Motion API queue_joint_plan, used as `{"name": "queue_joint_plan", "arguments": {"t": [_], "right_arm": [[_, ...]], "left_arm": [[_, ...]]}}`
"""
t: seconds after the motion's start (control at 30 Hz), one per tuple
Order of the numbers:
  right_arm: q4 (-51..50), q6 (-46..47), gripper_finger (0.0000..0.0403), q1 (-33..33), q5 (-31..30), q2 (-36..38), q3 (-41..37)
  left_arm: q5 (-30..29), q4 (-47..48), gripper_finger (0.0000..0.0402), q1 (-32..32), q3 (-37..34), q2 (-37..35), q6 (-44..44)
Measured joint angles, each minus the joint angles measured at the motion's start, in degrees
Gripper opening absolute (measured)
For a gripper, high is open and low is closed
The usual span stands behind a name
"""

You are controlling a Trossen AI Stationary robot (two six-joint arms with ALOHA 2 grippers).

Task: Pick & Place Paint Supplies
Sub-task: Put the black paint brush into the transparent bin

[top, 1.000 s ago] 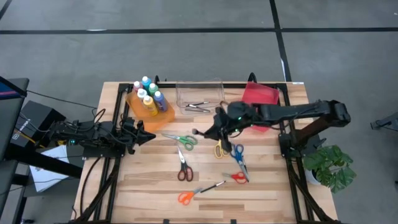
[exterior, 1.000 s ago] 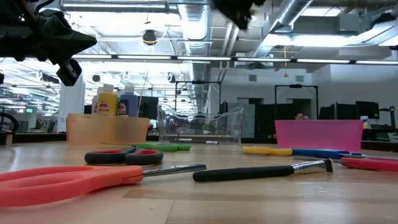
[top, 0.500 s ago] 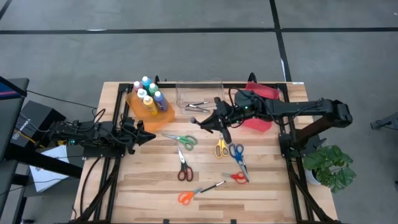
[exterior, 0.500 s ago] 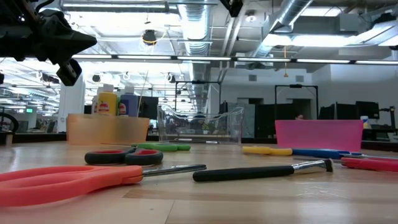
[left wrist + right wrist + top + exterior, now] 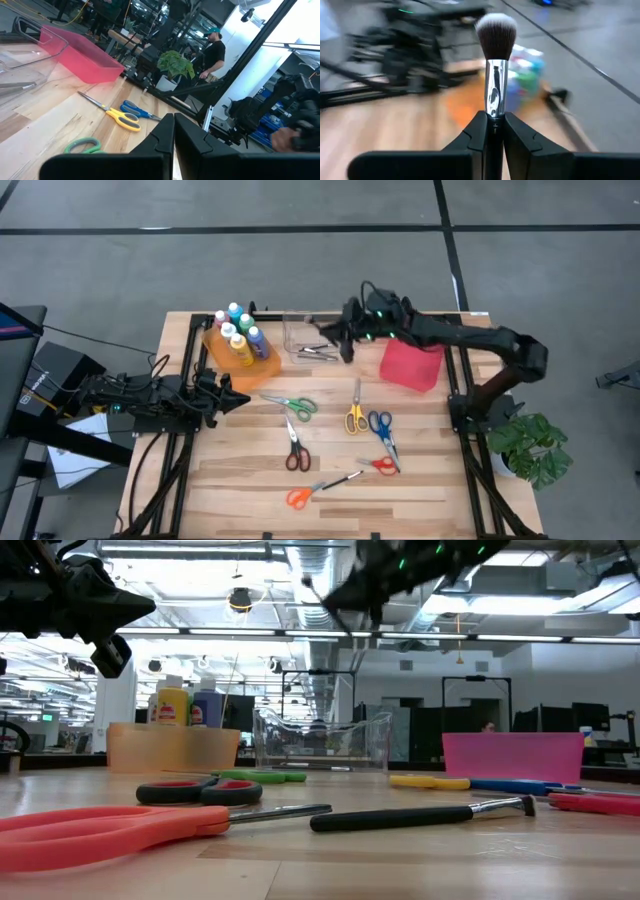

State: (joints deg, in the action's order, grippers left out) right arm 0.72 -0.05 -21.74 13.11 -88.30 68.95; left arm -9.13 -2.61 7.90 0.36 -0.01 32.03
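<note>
1 paintbrush (image 5: 495, 55) clamped in right gripper (image 5: 493, 125).

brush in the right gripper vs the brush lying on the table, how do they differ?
1. Place: the held brush is up in the air over the clear bin; the loose brush lies flat on the table, near the orange scissors.
2. State: the right gripper is shut on the held brush; nothing touches the loose brush.
3. Pose: the held brush points forward out of the fingers; the loose brush rests on its side.

Shared: dark handle, shiny metal collar.
</note>
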Motion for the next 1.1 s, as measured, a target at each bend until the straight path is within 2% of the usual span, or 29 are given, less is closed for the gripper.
{"name": "queue_joint_plan", "arguments": {"t": [0.13,0.23,0.33,0.53,0.73,0.93,1.1], "right_arm": [[-2.43,-3.29,0.0035,-5.05,0.0,-7.71,3.34],[-7.21,-6.18,0.0035,-7.09,0.14,-13.8,8.84],[-15.65,-8.91,0.0036,-8.33,-0.05,-19.74,15.64],[-35.06,-16.23,0.0037,-8.11,-6.23,-29.5,30.32],[-48.54,-17.11,0.004,-7.08,-10.61,-35.8,40.7],[-56.0,-17.1,0.0053,-7.34,-11.7,-40.25,43.91],[-57.34,-17.12,0.0063,-7.58,-11.63,-41.55,44.18]], "left_arm": [[0.0,0.0,0.0006,0.0,0.0,0.0,0.0],[0.0,0.0,0.0006,0.0,0.0,0.0,-0.02],[0.0,0.0,0.0006,0.0,0.0,0.0,-0.01],[0.0,0.0,0.0006,0.0,0.0,0.0,-0.01],[0.0,0.0,0.0006,0.0,0.0,0.0,-0.02],[0.0,0.0,0.0006,0.0,0.0,0.0,-0.02],[0.0,0.0,0.0006,0.0,0.0,0.0,-0.02]]}}
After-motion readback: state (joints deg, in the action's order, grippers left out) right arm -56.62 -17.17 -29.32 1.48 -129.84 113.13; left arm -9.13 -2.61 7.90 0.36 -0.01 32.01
